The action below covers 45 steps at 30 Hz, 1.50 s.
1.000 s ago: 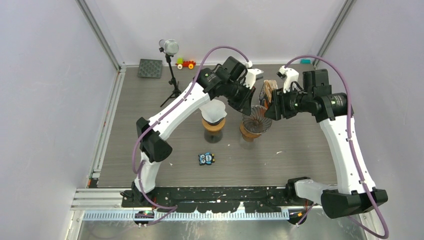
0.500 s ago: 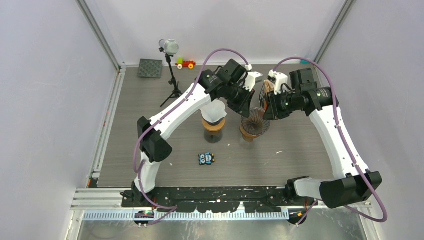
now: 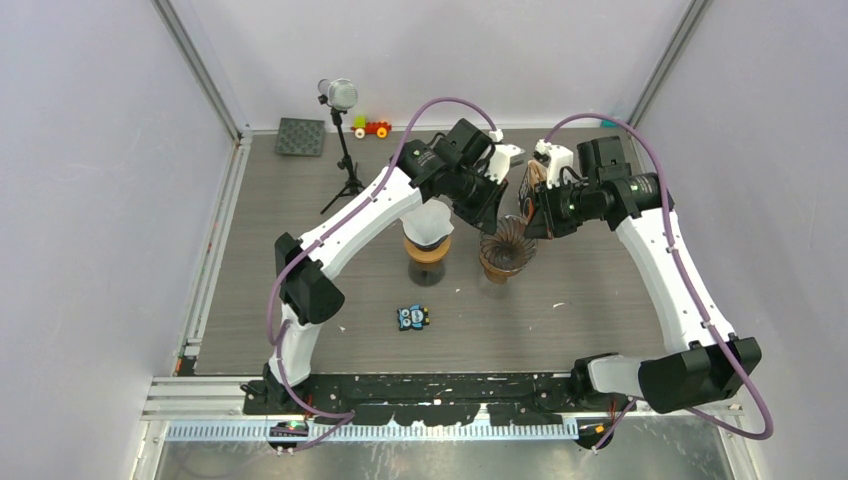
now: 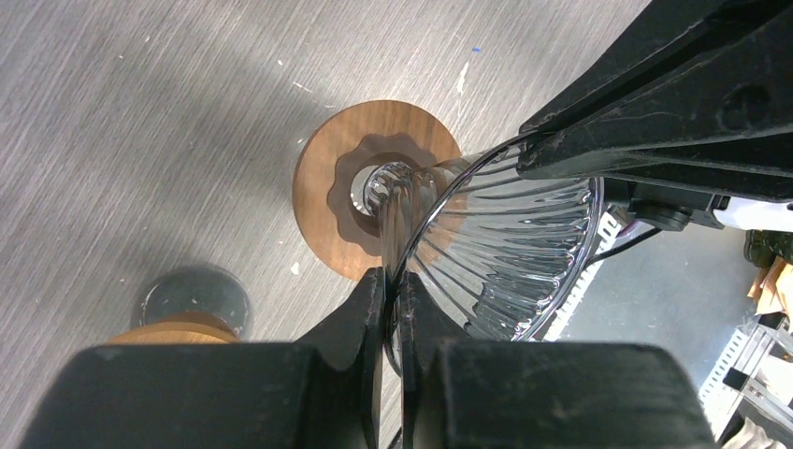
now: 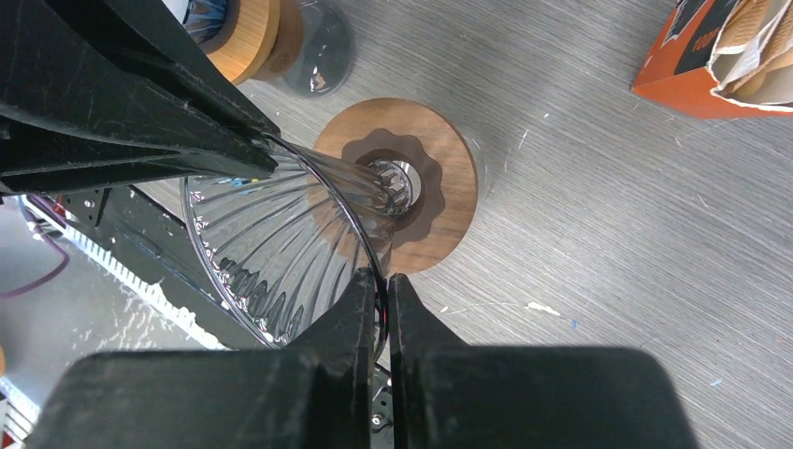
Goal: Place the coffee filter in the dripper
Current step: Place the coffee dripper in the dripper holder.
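The dripper (image 3: 505, 247), a ribbed glass cone on a round wooden base, stands mid-table. My left gripper (image 3: 488, 205) is shut on its left rim; in the left wrist view the left gripper (image 4: 393, 281) pinches the glass wall of the dripper (image 4: 505, 243). My right gripper (image 3: 531, 215) is shut on the opposite rim, and in the right wrist view the right gripper (image 5: 383, 281) clamps the edge of the dripper (image 5: 271, 234). Brown coffee filters (image 3: 540, 180) stand in an orange box (image 5: 687, 79) behind the dripper. Nothing lies inside the cone.
A carafe with a wooden collar (image 3: 427, 250) holding a white paper cone (image 3: 430, 220) stands left of the dripper. A small owl toy (image 3: 412, 317) lies nearer the front. A microphone stand (image 3: 340, 97), a black pad (image 3: 300, 137) and a toy train (image 3: 372, 127) are at the back left.
My right gripper moved left to the dripper's rim and closed on it. The left gripper kept its hold without moving.
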### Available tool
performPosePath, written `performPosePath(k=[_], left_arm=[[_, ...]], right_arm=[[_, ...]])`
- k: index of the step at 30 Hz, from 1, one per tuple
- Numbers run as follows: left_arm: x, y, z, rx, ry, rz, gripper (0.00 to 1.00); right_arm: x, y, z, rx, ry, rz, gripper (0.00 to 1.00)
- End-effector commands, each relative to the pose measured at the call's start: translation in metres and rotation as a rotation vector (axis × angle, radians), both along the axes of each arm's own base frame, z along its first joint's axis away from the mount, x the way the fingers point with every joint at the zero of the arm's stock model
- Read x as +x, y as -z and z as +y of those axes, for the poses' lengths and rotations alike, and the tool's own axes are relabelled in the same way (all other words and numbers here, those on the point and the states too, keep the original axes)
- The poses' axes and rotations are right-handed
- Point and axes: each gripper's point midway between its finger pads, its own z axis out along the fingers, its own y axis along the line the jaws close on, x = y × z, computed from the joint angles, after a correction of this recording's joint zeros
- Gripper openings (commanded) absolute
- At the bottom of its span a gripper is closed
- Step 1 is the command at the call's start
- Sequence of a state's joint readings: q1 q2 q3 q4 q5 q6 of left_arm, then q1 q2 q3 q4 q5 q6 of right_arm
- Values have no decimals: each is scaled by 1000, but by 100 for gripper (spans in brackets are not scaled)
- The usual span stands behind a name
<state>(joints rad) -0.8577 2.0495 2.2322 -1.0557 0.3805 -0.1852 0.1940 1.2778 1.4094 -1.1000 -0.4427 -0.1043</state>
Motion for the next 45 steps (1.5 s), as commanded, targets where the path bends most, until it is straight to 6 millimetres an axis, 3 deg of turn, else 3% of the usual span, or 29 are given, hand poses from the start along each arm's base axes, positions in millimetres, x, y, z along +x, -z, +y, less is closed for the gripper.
performPosePath(k=[1,20,27,31,45], left_arm=[[-5,-29,-4,-75,15,-38,0],[-8,-16,-7,-62,41,-2,3],[-9,-14,-9,-67,44,13,4],[-10,-14,-10,-69,45,23,0],[-13,0,-11,-49,35,74,0]], right_arm=[[7,4,3,1,-7,-10,1],[14,18,-9,-78,25,45,1],[14,12,-11,-86,28,31,1],[13,10,-12,-92,29,40,1],[18,23,-17,-113,50,80,2]])
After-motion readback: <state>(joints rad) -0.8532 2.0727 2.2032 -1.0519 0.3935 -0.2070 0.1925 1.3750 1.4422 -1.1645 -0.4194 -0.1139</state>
